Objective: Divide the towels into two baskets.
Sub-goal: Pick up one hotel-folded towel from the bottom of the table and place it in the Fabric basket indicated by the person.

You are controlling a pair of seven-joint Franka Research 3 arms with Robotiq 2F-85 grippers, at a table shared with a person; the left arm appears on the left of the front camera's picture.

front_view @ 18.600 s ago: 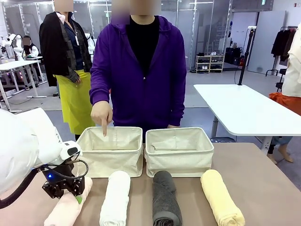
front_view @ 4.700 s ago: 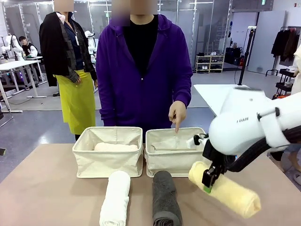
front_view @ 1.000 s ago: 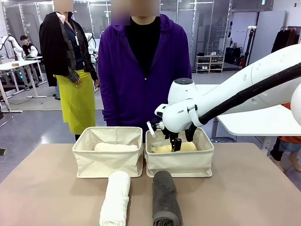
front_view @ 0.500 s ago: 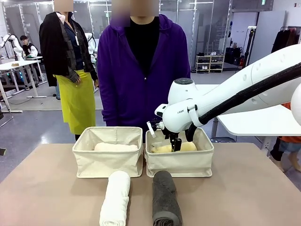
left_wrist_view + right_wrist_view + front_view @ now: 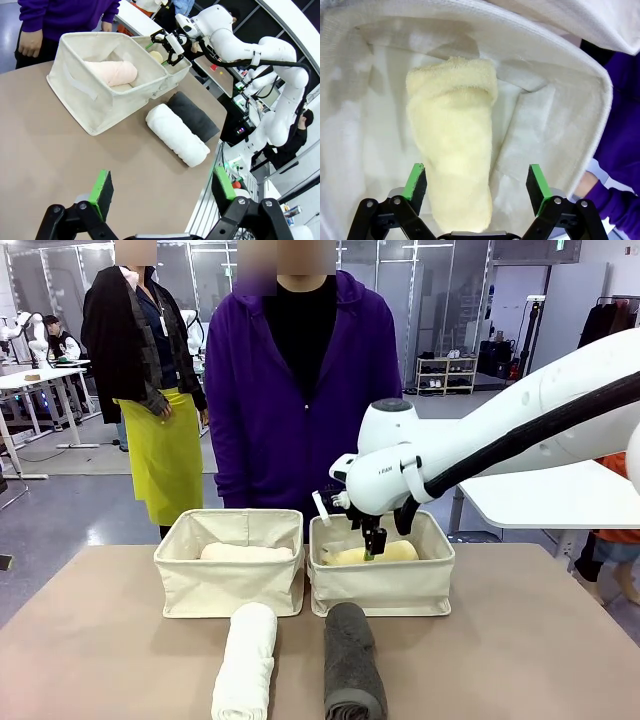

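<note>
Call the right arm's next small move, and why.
Probably lift the right gripper straight up out of the right basket. Its jaws are open above the yellow towel, which lies on the basket floor, so nothing is held. The grey towel and white towel lie on the table in front of the baskets, unsorted.

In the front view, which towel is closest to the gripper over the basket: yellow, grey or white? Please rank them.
1. Yellow towel, directly under the right gripper, inside the right basket.
2. Grey towel, on the table in front of that basket.
3. White towel, on the table, farther left.
</note>
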